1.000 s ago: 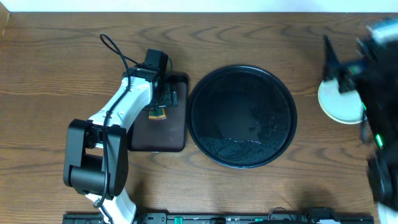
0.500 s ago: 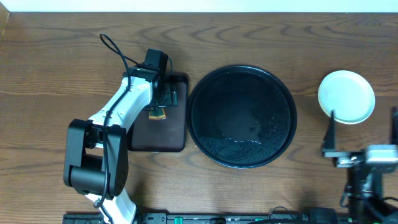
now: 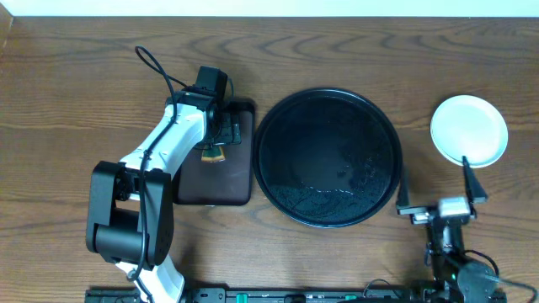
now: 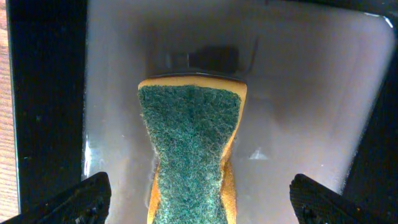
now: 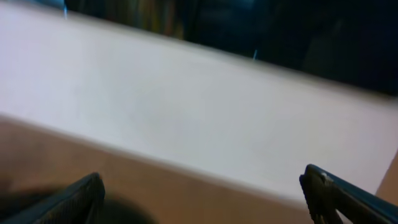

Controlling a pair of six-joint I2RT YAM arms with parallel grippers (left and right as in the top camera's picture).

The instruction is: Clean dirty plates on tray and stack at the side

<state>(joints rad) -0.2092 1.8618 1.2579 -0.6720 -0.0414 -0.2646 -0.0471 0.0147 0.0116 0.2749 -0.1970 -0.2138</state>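
The round black tray (image 3: 278,126) sits mid-table and holds no plates. The plates (image 3: 469,130) lie at the right side of the table; only a pale white top plate shows from above. My left gripper (image 3: 221,133) hangs open over a green and yellow sponge (image 4: 191,143), its fingers wide apart on either side of it in the left wrist view (image 4: 199,202). My right gripper (image 3: 438,187) is open and empty near the table's front right, below the plates. The right wrist view (image 5: 202,199) is blurred and shows wood, a white band and dark areas.
The sponge (image 3: 214,153) lies in a smaller dark brown rectangular tray (image 3: 221,181) left of the black tray. The left arm reaches over it from the front left. A dark rail runs along the front edge (image 3: 278,295).
My right arm has pulled back from over the plates to the table's front right, leaving the plates uncovered. The left arm and sponge have not moved.
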